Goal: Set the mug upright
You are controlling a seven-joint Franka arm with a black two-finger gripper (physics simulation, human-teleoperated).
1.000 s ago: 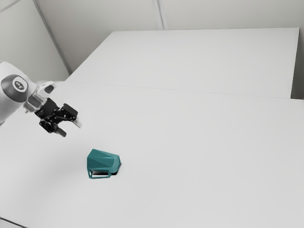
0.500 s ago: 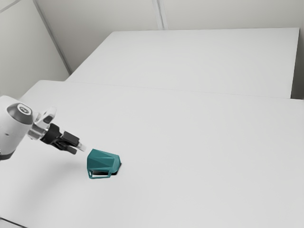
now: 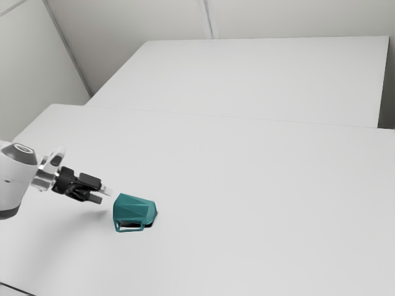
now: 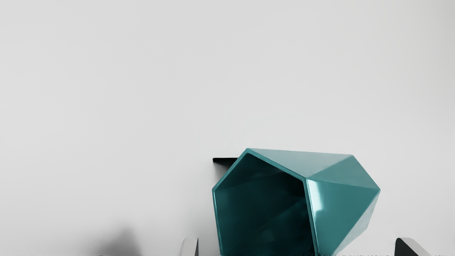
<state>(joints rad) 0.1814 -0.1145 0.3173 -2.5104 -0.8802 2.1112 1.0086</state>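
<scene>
A white table (image 3: 259,185) fills most of the exterior view, with pale walls (image 3: 296,18) behind it. On this table, toward the exterior view's left, you see the mug (image 3: 134,209) lying on its side, so it is not upright. Your gripper (image 3: 103,196) is just beside it, at the end which points to the exterior view's left. The long axis of the mug goes from this end, near the gripper, to the base (image 3: 152,212), which is turned away toward the exterior view's right. The handle (image 3: 129,230) is at the side nearer to this camera.

In the wrist view, the open mouth (image 4: 263,209) looks back toward your gripper, but not squarely: the body goes away at a slant, with its mouth toward one finger (image 4: 189,247) and its far part toward the other. The two fingers are spread wide and pinch nothing; there is a gap between each one and the mug.

I judge that the slant is what matters for your next move. You should go forward over the mouth end and match the fingers to the axis. If you close on it crookedly, the mug may roll or turn instead of rising.
</scene>
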